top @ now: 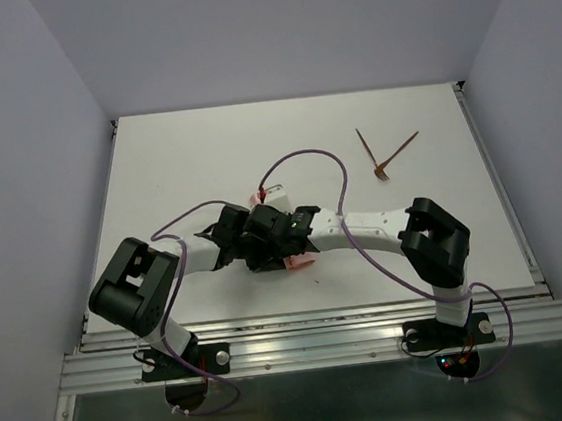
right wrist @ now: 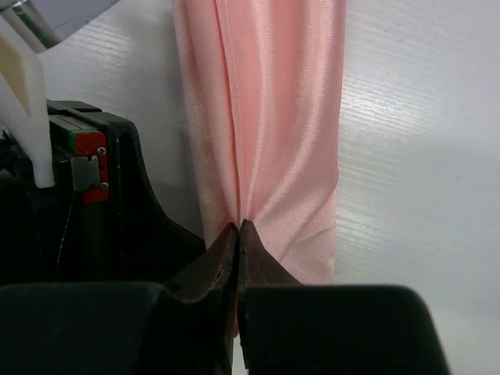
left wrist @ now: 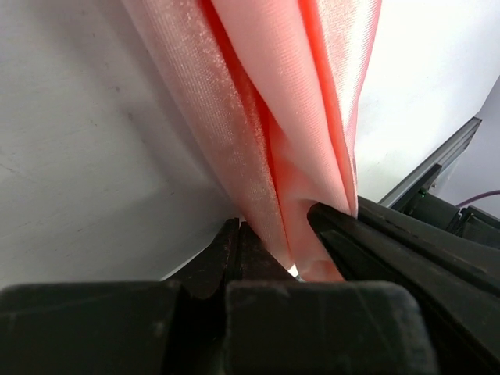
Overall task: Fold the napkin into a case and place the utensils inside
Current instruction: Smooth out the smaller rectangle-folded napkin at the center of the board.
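One salmon-pink shiny cloth napkin [left wrist: 289, 117], centre of white table [top: 175, 161], pinched by both arms.
L gripper [left wrist: 275, 223] jaws clamp bunched folds; R gripper [right wrist: 238, 226] jaws pressed together, prob. nipping a crease to hold the fold taut. Thin reddish-brown stick utensils [top: 381, 155] wait well apart.

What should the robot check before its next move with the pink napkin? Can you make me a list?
1. Left pincer gripping the napkin: ok, shut on a bunch of folds.
2. Right pincer gripping the napkin: ok, shut on a crease.
3. Napkin folded narrow: ok, it is a long strip in the right wrist view.
4. Folding finished: cannot tell, the arms hide most of the napkin from above.
5. Utensils inside: not ok, both lie bare on the table, well away from the napkin.
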Controlling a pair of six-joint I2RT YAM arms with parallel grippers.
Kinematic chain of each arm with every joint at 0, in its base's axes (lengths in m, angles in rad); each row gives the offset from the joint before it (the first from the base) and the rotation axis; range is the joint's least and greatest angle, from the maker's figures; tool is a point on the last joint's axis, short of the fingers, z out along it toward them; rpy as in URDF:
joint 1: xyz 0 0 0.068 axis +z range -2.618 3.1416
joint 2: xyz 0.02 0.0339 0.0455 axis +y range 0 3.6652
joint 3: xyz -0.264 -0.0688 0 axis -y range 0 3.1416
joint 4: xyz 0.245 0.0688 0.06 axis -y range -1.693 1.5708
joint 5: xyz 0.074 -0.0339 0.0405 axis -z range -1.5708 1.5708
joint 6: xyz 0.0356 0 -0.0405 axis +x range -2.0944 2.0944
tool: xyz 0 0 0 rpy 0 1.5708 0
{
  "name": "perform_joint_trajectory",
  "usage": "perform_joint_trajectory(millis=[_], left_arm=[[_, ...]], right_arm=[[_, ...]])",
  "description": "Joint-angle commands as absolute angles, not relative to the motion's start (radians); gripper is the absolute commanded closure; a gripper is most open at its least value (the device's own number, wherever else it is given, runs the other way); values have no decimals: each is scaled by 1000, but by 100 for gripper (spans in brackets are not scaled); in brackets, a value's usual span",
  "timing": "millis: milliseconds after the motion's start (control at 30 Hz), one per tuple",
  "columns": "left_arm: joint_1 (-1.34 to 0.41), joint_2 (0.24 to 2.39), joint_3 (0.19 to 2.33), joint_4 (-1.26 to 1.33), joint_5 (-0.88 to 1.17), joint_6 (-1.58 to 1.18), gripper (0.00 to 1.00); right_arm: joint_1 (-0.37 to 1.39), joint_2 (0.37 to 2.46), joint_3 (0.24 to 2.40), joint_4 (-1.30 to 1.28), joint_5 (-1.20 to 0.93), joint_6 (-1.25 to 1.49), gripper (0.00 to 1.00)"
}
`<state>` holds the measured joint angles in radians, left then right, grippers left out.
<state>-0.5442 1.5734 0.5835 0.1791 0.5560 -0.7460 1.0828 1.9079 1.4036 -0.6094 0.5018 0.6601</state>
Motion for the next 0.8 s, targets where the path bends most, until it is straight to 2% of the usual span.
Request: perform_joint_trajectory(millis=[0,167,433,767], left_arm=[[-555,1582,565,187,549,-739,100],[-555,1572,557,187,545,-739,100],[-554,1536,557,131,497,-712,100],[-532,1422,563,-35,407,-638,100]], right_arm=[[1095,1913,1454,-548,492,658,98],[1095,1934,1443,-534,482,664,94],[1095,1901,1416,-525,479,675,72],[1095,1809,1378,-514,495,686,62]])
